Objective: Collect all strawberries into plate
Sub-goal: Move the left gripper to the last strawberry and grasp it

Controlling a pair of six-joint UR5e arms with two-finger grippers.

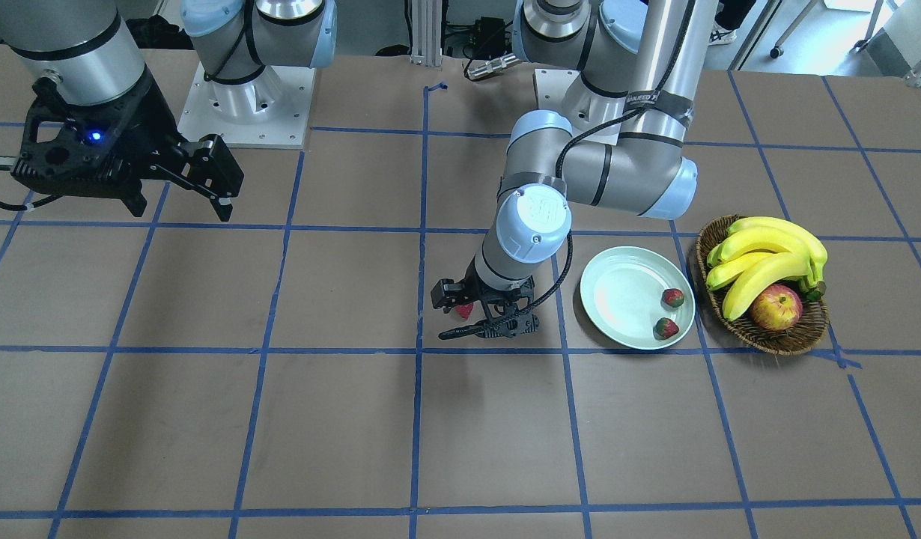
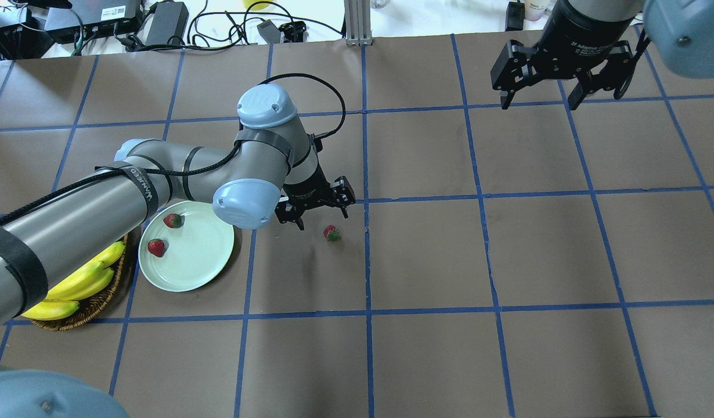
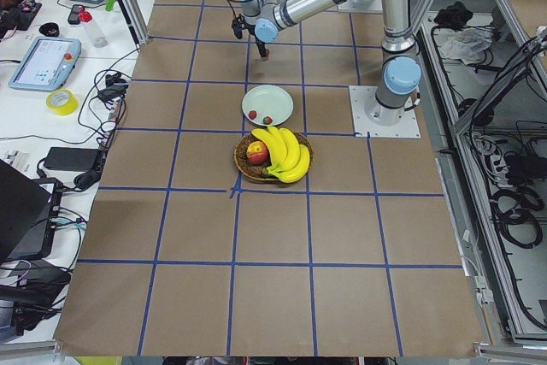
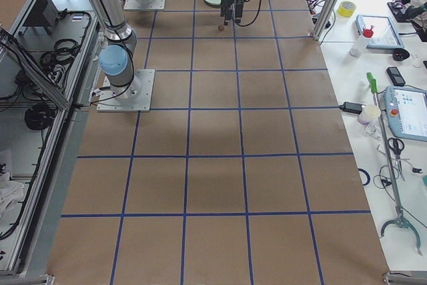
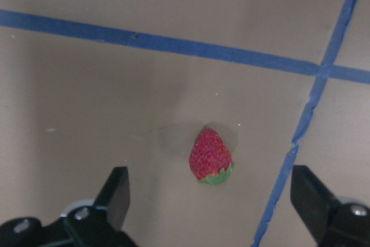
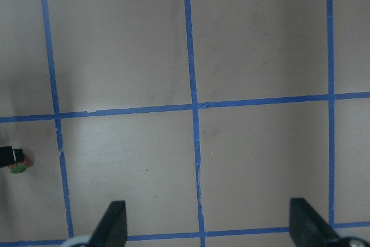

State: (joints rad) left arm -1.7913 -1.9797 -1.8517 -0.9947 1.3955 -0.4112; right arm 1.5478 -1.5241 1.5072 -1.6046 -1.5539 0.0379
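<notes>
Two strawberries (image 2: pixel 172 220) (image 2: pixel 156 247) lie on the pale mint-green plate (image 2: pixel 200 255), also seen from the front (image 1: pixel 672 298) (image 1: pixel 666 328). The third strawberry (image 2: pixel 332 233) lies on the brown table to the right of the plate. In the left wrist view it (image 5: pixel 211 156) sits centred between the two fingers. My left gripper (image 2: pixel 324 219) is open and hovers just above it, not touching. From the front the gripper (image 1: pixel 460 314) partly hides this strawberry (image 1: pixel 465 310). My right gripper (image 2: pixel 537 101) is open and empty, high over the far right of the table.
A brown wicker basket (image 1: pixel 775 340) with bananas (image 1: pixel 767 254) and a red-yellow apple (image 1: pixel 776 307) stands right beside the plate (image 1: pixel 618 292), on its side away from the loose strawberry. Blue tape lines grid the table. My left arm's elbow hangs over the plate's edge.
</notes>
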